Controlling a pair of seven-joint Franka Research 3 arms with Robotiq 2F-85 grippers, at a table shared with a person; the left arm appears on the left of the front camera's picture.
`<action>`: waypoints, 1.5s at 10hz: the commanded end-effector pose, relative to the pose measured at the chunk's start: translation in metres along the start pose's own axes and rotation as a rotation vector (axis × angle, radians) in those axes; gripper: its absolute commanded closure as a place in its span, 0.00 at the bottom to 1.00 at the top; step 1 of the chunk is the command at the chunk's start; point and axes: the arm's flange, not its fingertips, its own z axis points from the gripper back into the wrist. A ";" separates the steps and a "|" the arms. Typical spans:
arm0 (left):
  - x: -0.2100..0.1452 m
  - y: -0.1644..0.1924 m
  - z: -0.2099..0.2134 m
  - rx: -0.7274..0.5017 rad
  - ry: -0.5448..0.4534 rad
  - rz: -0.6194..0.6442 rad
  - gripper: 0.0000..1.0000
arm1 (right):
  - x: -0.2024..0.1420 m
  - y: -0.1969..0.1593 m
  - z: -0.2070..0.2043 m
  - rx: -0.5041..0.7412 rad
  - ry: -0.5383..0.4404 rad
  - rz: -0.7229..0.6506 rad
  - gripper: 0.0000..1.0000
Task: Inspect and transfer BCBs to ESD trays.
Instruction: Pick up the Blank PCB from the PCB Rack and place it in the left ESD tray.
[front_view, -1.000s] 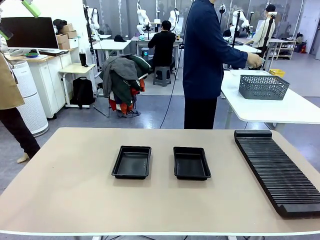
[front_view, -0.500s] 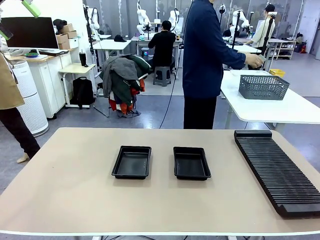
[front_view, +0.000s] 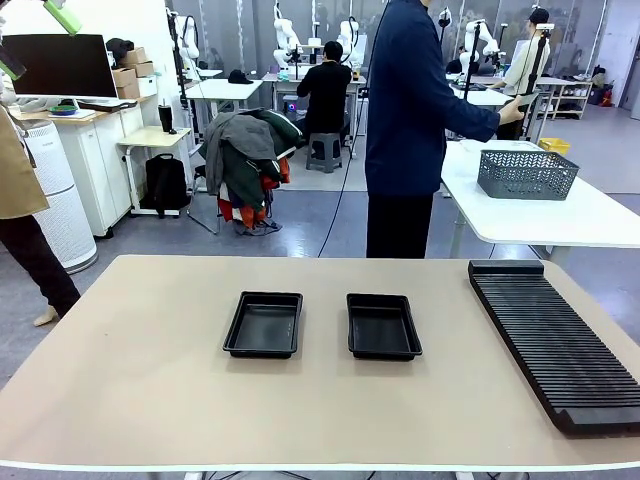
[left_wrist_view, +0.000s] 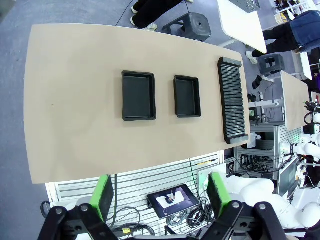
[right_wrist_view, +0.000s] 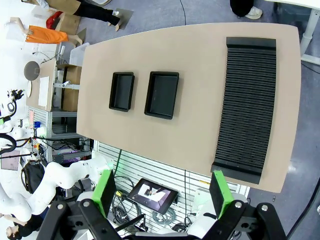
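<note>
The left pincer (left_wrist_view: 160, 197) was wide open. Its two green pads (left_wrist_view: 103, 194) stood far apart, and it was empty. The right pincer (right_wrist_view: 162, 192) was wide open too, with its green pads (right_wrist_view: 220, 192) far apart, and it was empty. Both pincers were up high and pointed down.

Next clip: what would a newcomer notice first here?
Two black ESD trays, the left tray and the right tray, sit empty side by side on the table, with a long slotted rack to their right. The person at the far side is turned toward another table. The left gripper and right gripper hang open high above.
</note>
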 end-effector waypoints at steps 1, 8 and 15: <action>-0.001 0.001 -0.001 -0.003 -0.004 0.002 0.00 | 0.000 -0.001 0.000 0.004 -0.001 -0.001 0.00; -0.001 0.001 -0.001 -0.003 -0.004 0.002 0.00 | 0.000 -0.001 0.000 0.004 -0.001 -0.001 0.00; -0.001 0.001 -0.001 -0.003 -0.004 0.002 0.00 | 0.000 -0.001 0.000 0.004 -0.001 -0.001 0.00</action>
